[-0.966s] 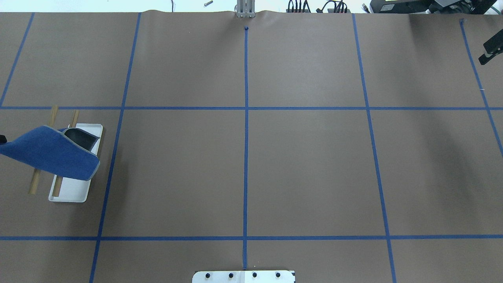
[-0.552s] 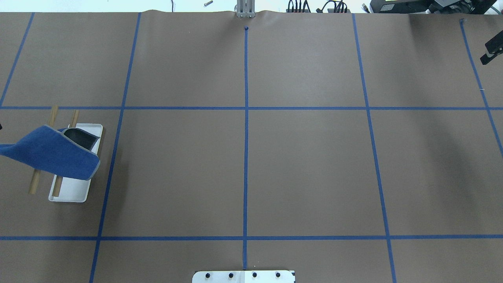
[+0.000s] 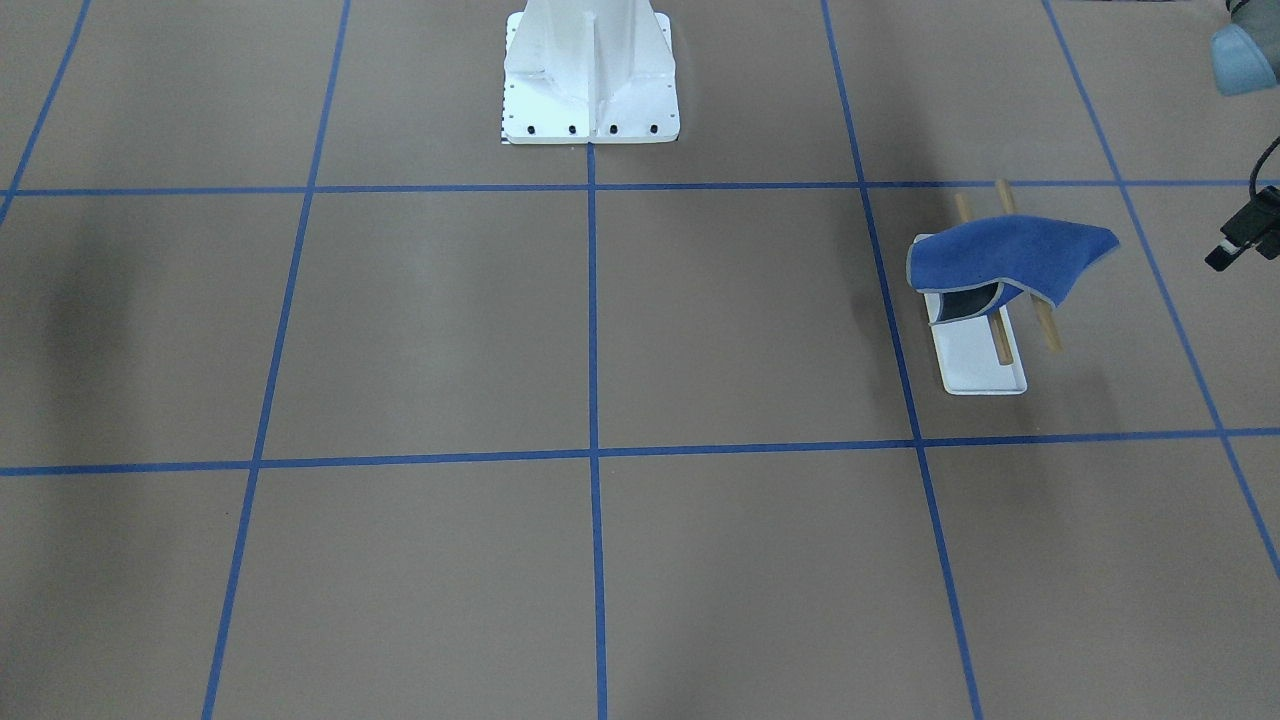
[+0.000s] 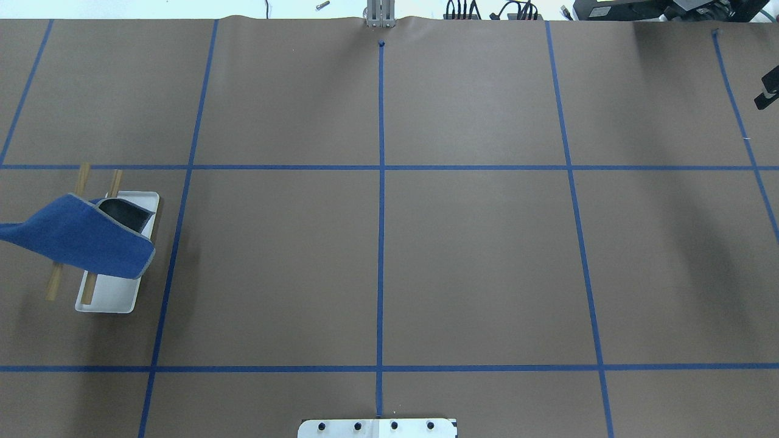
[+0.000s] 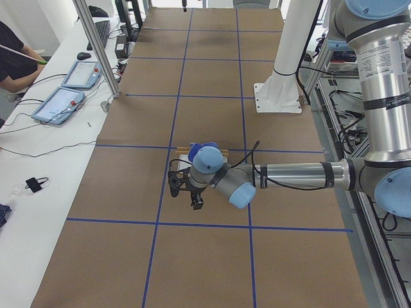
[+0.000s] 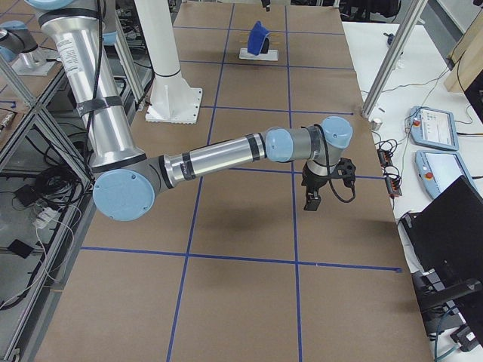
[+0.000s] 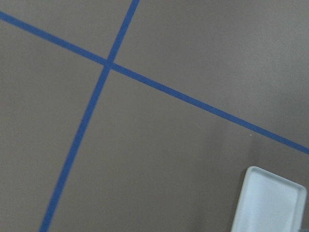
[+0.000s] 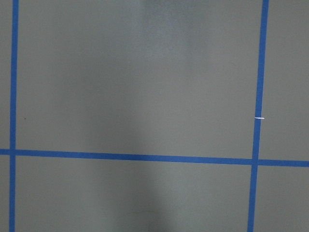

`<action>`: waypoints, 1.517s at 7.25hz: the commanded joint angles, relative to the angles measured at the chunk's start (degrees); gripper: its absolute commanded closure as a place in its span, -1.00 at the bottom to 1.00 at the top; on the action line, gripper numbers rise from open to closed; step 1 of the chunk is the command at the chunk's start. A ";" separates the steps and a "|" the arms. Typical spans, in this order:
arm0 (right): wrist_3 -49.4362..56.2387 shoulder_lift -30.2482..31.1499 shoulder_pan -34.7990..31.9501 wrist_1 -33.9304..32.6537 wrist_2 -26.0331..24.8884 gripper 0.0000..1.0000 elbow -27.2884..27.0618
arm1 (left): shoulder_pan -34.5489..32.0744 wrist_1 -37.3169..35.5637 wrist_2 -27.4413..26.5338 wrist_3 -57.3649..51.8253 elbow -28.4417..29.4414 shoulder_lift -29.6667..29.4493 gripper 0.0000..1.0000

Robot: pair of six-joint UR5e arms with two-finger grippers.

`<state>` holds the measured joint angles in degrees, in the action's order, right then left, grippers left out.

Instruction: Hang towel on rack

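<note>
The towel point(image 4: 85, 238) lay draped across the rack point(image 4: 115, 295), one corner jutting sideways. My left gripper point(image 5: 185, 191) hung near it and my right gripper point(image 6: 312, 200) well apart. Both stood wide open.

Table point(image 4: 475, 261): brown paper cover, marked by a blue tape grid point(image 4: 381, 243). White pedestal point(image 3: 590, 70) stands at the robot-side edge, on the centre line. Rack point(image 4: 115, 295) stands far to the robot's left, tray base flat on the paper, just beside a tape line.
</note>
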<state>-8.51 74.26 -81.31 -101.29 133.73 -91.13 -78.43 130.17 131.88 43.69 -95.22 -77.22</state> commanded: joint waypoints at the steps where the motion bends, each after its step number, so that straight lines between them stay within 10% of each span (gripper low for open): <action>1: 0.43 1.58 -0.08 0.22 -1.97 -1.00 0.33 | -3.46 -11.60 -3.21 -16.20 2.32 -5.09 -0.97; 4: 1.83 9.66 -4.91 7.42 -2.25 -1.00 1.13 | -7.51 -20.22 -3.56 -33.10 2.83 -7.95 -0.97; 11: 0.69 13.10 -5.88 5.68 -1.90 -1.00 -2.28 | -7.96 -25.98 -3.12 -32.88 1.54 -8.56 -0.97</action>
<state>-7.69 87.56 -87.15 -94.28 131.72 -91.34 -86.32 107.95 128.50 10.77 -92.75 -85.63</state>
